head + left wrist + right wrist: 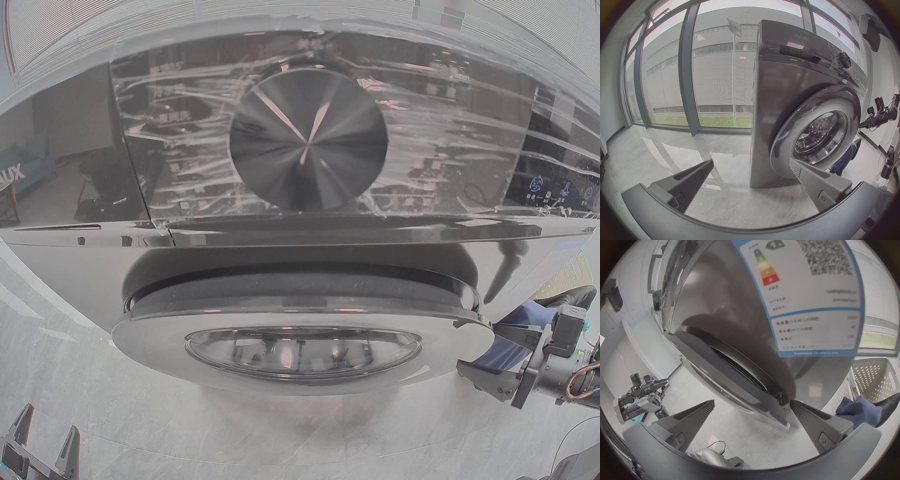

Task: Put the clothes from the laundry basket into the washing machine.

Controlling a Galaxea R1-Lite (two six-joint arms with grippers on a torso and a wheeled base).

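Head view looks down on the front of the washing machine [300, 250]. Its round glass door [300, 350] fills the lower middle of the frame and the control dial [307, 139] sits above it at centre.

The right hand [478, 347] is at the lower right edge of the frame, at the door's right rim. Its two fingers are spread well apart and hold nothing. In the right wrist view the edge of the door [734, 380] runs down between the fingers of this hand [751, 404]. I cannot tell whether either pad touches the rim.

The clothes are still outside the machine. A blue garment [525, 312] shows just behind the right hand, with a black garment [578, 295] beside it at the far right edge. The right wrist view shows both the blue one [859, 410] and the black one [889, 405] lying over the rim of the pale, perforated laundry basket [875, 380], which stands on the floor just beside the machine.

The left hand [47, 431] is in the lower left corner of the frame, above the grey floor [250, 431] and well apart from the door. Its fingers are wide apart, and in the left wrist view this hand [751, 165] holds nothing.
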